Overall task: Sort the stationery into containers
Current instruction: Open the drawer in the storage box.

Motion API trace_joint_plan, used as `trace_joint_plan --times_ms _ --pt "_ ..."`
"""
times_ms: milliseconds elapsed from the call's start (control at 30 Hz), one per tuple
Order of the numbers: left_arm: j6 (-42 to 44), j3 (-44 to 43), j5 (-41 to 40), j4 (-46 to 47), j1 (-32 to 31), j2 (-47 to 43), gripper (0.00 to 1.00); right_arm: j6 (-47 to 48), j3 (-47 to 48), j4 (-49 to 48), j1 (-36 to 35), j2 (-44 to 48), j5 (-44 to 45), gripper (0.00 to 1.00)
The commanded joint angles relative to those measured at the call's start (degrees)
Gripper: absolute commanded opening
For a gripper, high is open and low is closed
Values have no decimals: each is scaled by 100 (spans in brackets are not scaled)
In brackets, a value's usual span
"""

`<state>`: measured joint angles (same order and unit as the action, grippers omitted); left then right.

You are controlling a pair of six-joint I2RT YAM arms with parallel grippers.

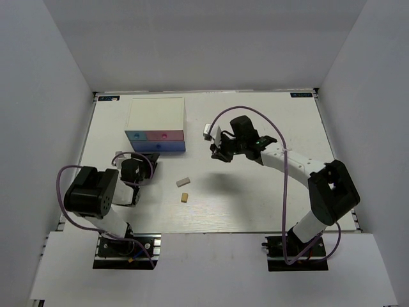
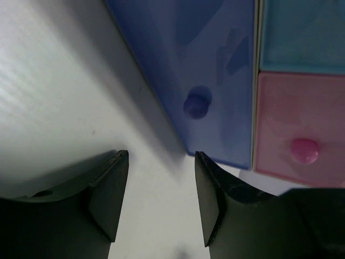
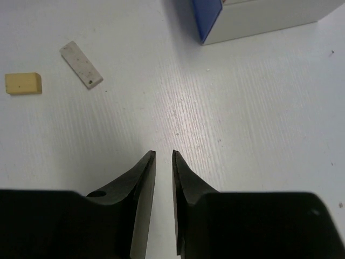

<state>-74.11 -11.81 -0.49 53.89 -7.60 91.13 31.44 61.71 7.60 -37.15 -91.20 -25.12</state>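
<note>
The drawer box (image 1: 156, 115) has a white top and pink, light blue and dark blue fronts, all closed. My left gripper (image 1: 142, 161) is open and empty just in front of it. In the left wrist view the gripper (image 2: 161, 154) faces the dark blue drawer (image 2: 215, 65) and its knob (image 2: 196, 105), with the pink drawer (image 2: 299, 129) to the right. A grey-white eraser (image 1: 184, 182) and a tan eraser (image 1: 185, 197) lie on the table. My right gripper (image 1: 217, 153) is slightly open and empty above the table, right of the box. Both erasers show in the right wrist view (image 3: 81, 65) (image 3: 23, 83). No markers are in view.
The white table (image 1: 255, 192) is enclosed by white walls at the left, back and right. The box's corner (image 3: 259, 16) shows at the top of the right wrist view. Purple cables loop over both arms.
</note>
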Motion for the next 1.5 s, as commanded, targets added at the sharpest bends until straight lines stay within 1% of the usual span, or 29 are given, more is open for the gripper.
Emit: trace_joint_plan --times_ms 0,167,267,400,500,533,600,667,733,767,833,867,900,967,1067,1200,1300,1467 --pt "-323 -330 -127 824 82 403 62 -112 7 -118 137 199 -159 25" --pt "-438 -769 -74 1123 83 967 62 -103 25 -109 287 155 -194 25" --pt "-438 -910 -74 1229 83 1143 58 -94 69 -74 348 111 -203 25" --pt "-438 -963 -74 1229 83 1275 56 -77 113 -56 401 50 -247 25" --pt "-490 -963 -74 1290 83 1389 50 -77 157 -48 436 -12 -274 25" --pt "-491 -963 -74 1291 83 1468 47 -68 183 -39 428 -21 -274 25" --pt "-491 -963 -74 1422 83 1547 45 -68 227 -4 463 -73 -291 25" --pt "-552 -911 -135 1624 83 1687 40 -50 280 5 472 -126 -326 26" --pt "-623 -910 -135 1860 83 1793 37 -24 306 40 480 -135 -344 26" --pt "-623 -910 -135 1932 83 1794 32 -24 306 40 489 -126 -335 26" --pt "-675 -858 -135 2072 83 1960 28 11 298 66 489 -153 -353 26" --pt "-675 -858 -83 2186 83 1961 24 11 297 67 480 -161 -353 26" --pt "-675 -858 -83 2248 83 2013 22 20 289 67 480 -153 -379 26" --pt "-675 -692 -30 2389 83 2014 21 55 280 93 480 -170 -432 30" --pt "-675 -393 31 2599 83 1953 18 55 253 111 480 -162 -467 31" --pt "-675 99 163 2819 83 1751 18 55 253 102 471 -170 -519 32" --pt "-675 643 163 2969 30 1671 17 64 262 111 480 -205 -537 32" --pt "-675 1163 269 3268 30 1539 17 90 350 163 454 -241 -607 35"
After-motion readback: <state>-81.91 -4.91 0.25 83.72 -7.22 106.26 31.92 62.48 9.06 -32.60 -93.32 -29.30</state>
